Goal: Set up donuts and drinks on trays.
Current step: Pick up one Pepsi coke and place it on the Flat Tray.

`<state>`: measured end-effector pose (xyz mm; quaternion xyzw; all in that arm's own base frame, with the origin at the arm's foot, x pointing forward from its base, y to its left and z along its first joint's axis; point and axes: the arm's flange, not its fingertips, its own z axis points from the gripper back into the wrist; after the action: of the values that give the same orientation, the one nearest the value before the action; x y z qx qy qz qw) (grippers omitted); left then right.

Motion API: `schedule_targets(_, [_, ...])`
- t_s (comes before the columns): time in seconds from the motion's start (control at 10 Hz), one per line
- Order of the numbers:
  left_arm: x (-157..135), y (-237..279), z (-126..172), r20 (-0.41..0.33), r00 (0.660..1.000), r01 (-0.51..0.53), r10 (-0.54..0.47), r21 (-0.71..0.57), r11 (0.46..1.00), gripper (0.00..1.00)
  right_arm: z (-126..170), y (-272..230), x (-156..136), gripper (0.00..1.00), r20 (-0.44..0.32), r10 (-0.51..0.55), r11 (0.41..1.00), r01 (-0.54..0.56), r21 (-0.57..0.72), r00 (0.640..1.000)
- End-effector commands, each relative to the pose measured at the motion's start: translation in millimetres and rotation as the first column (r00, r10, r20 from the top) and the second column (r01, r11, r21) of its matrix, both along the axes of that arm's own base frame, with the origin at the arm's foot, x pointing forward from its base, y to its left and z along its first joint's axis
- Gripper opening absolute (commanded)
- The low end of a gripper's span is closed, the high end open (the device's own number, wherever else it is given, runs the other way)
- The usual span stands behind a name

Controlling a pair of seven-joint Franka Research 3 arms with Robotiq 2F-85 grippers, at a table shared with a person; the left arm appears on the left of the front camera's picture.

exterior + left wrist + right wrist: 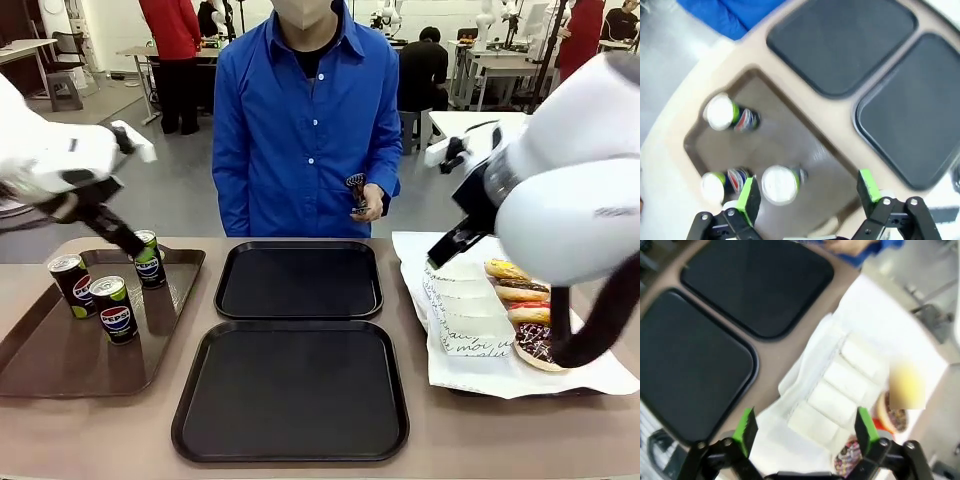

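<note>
Three black Pepsi cans [115,308] stand on a brown tray [40,350] at the left. My left gripper [807,195] hovers open above them, with one silver can top [781,184] just inside its left finger. Two black trays, far [298,280] and near [290,390], lie bare in the middle. Donuts [520,290] and white paper sleeves [465,310] lie on a white sheet at the right. My right gripper [805,430] hangs open above the sleeves [840,385], with a sprinkled donut [849,457] near its right finger.
A person in a blue shirt [300,120] stands at the far edge, holding a small dark object in one hand [362,200]. The bulky right arm [570,190] covers part of the donut sheet [600,375].
</note>
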<state>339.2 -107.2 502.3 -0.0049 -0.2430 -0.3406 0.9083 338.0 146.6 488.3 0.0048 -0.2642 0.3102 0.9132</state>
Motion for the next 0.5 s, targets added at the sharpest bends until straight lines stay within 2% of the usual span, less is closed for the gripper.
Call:
schedule_targets(0.0, [-124, 52, -63, -0.125, 0.992, 0.012, -0.015, -0.021, 1.0, 1.0, -99, -91, -199, 1.0, -0.082, -0.033, 0.998, 0.037, 0.054, 0.996])
schedule_targets(0.1, [-108, 47, -75, -0.109, 0.992, -0.058, 0.062, 0.037, 0.998, 1.0, -107, -93, -179, 1.0, -0.11, -0.01, 1.0, 0.008, -0.012, 0.994])
schedule_targets(0.2, [-23, 15, 13, -0.072, 0.997, 0.004, -0.004, 0.0, 1.0, 1.0, 16, -10, -19, 1.0, -0.044, -0.019, 1.0, 0.02, 0.01, 0.999])
schedule_targets(0.4, [-23, 15, 13, -0.072, 0.997, 0.004, -0.004, 0.0, 1.0, 1.0, 16, -10, -19, 1.0, -0.044, -0.019, 1.0, 0.02, 0.01, 0.999])
